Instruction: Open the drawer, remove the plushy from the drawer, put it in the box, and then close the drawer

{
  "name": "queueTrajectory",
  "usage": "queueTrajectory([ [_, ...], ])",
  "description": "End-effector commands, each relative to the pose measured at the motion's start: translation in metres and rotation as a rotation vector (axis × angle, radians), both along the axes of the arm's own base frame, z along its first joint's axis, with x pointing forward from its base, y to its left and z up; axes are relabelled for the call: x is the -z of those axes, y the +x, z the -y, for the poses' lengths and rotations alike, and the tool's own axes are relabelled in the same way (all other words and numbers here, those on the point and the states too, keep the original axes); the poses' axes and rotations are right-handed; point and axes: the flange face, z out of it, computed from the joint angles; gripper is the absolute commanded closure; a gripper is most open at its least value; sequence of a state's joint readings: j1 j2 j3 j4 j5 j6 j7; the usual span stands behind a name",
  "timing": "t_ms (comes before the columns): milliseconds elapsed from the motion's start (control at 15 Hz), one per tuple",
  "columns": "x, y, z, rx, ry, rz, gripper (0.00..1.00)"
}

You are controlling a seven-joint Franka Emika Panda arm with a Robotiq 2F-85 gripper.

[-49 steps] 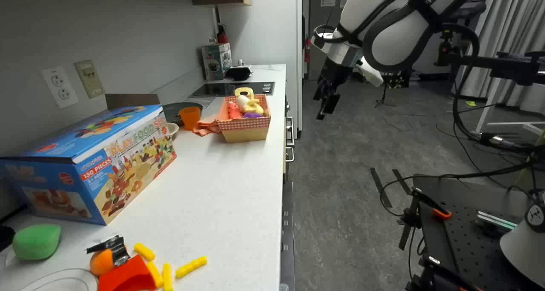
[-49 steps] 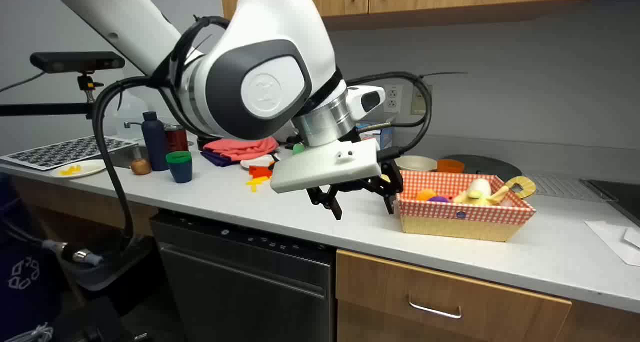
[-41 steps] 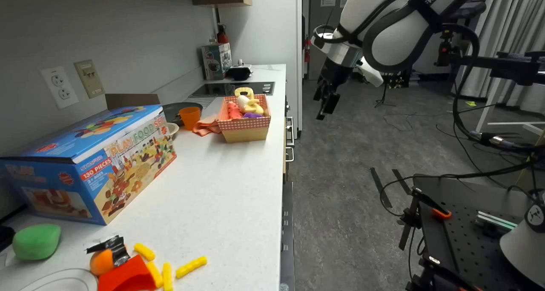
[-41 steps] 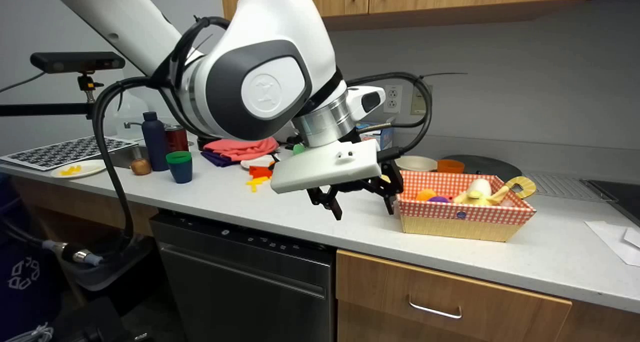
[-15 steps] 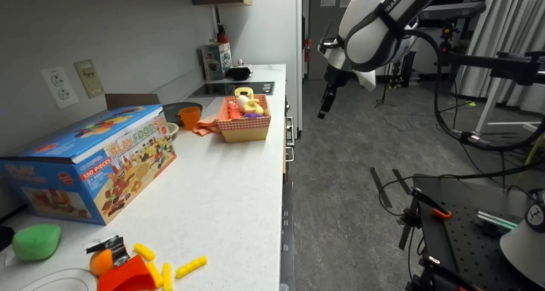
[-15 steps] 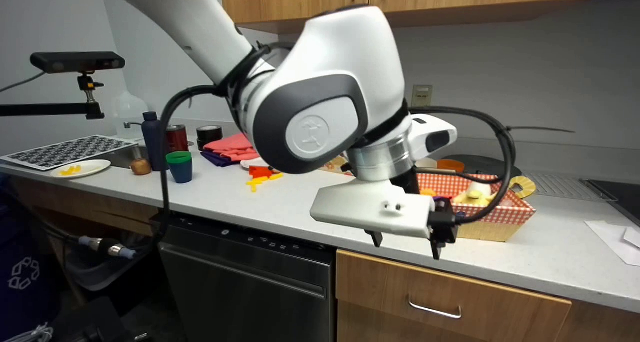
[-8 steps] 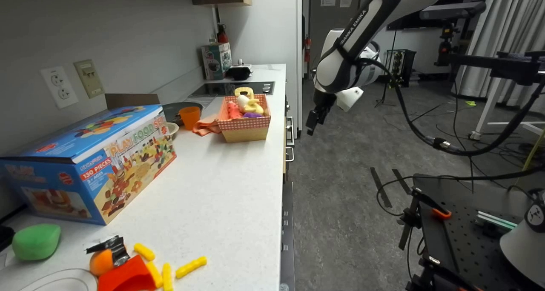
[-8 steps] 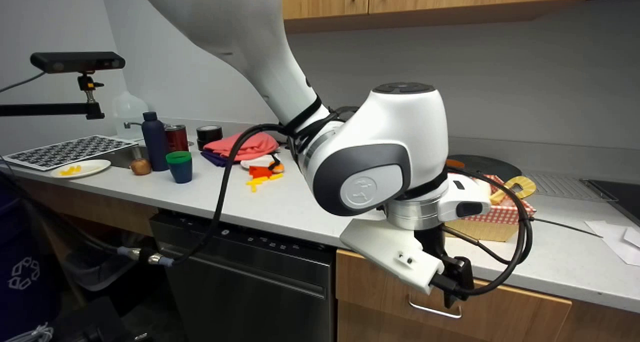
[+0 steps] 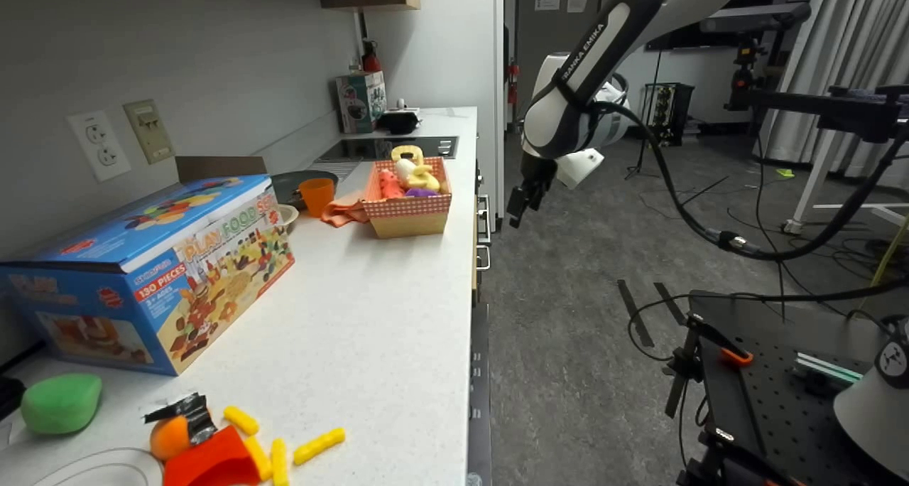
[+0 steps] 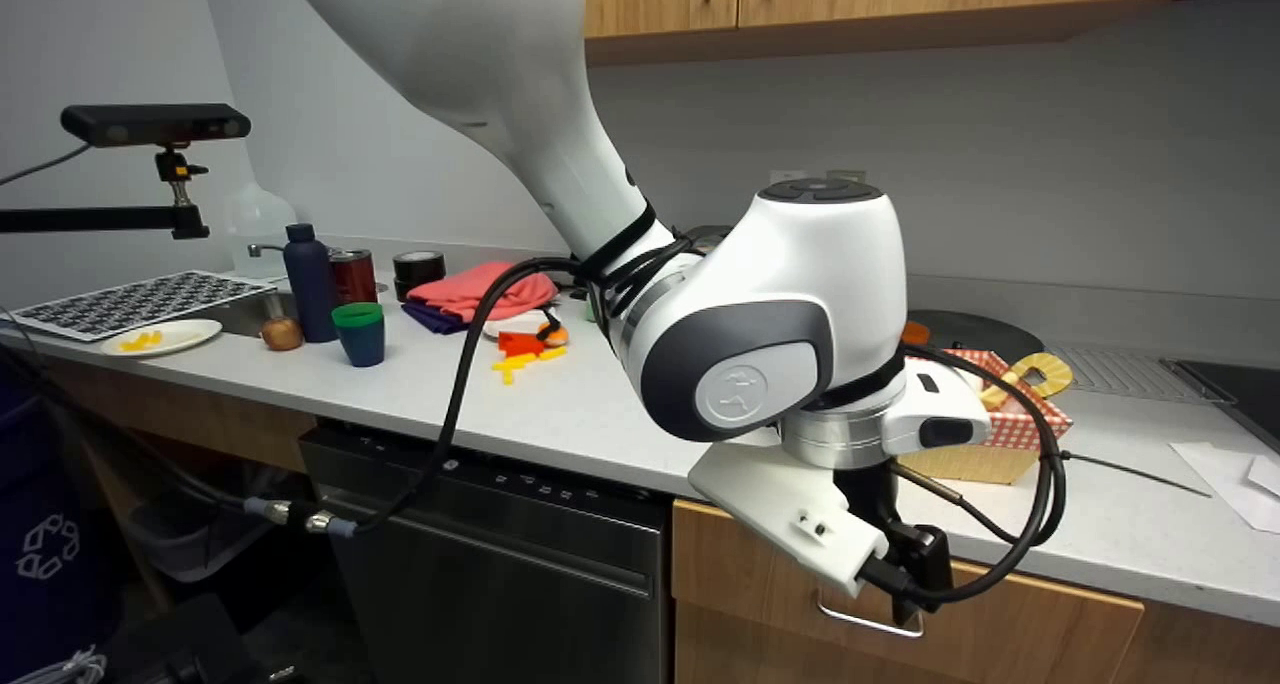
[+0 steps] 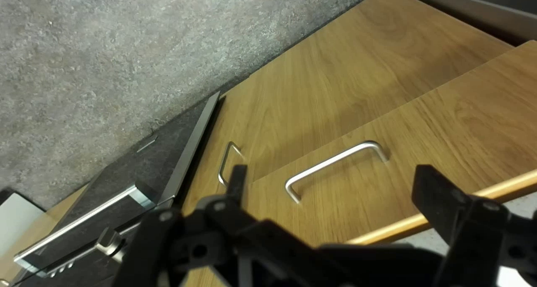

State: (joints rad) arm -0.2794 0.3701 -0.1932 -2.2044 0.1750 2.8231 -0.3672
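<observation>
1. The fingers (image 11: 434, 199) stand wide apart in front of the drawer (image 11: 398, 169), tips toward its wooden face.
2. In the wrist view the drawer's metal pull handle (image 11: 329, 163) shows between the fingers, with a gap beyond each end; whether anything touches, I cannot tell.
3. The drawer's pale top edge runs just under the counter (image 9: 355, 308), a dark strip between them. Its inside is hidden, so I cannot tell where the plushy lies.
4. On the counter above the drawer sits the gingham-lined box (image 9: 410, 225) with yellow toy food (image 9: 424, 179) in it; in an exterior view the Franka arm (image 10: 860, 274) covers much of it.
5. There a black cable (image 10: 1051, 469) loops across the counter's edge over the drawer, near the fingers.
6. Below the drawer is a wooden cupboard front (image 11: 335, 73); the dishwasher (image 10: 500, 564) borders the drawer on one side, the oven (image 11: 138, 165) stands farther along on the other.
7. Grey floor (image 9: 561, 358) spreads in front of the drawer; the perforated platform (image 9: 781, 386) stands well apart from it.
</observation>
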Motion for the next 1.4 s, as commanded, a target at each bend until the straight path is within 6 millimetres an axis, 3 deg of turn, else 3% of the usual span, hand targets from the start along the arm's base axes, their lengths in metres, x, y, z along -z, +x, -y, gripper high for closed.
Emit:
queueTrajectory([
  [0, 0.041, -0.005, 0.023, 0.145, 0.055, -0.022, 0.0],
  [267, 0.093, -0.016, 0.047, 0.284, 0.158, -0.011, 0.0],
  [467, 0.117, -0.009, 0.062, 0.391, 0.285, 0.048, 0.0],
  [867, 0.135, 0.014, 0.098, 0.501, 0.382, 0.154, 0.0],
  [1133, 0.153, 0.026, 0.103, 0.519, 0.425, 0.163, 0.0],
  [1333, 0.15, 0.037, 0.103, 0.516, 0.432, 0.178, 0.0],
])
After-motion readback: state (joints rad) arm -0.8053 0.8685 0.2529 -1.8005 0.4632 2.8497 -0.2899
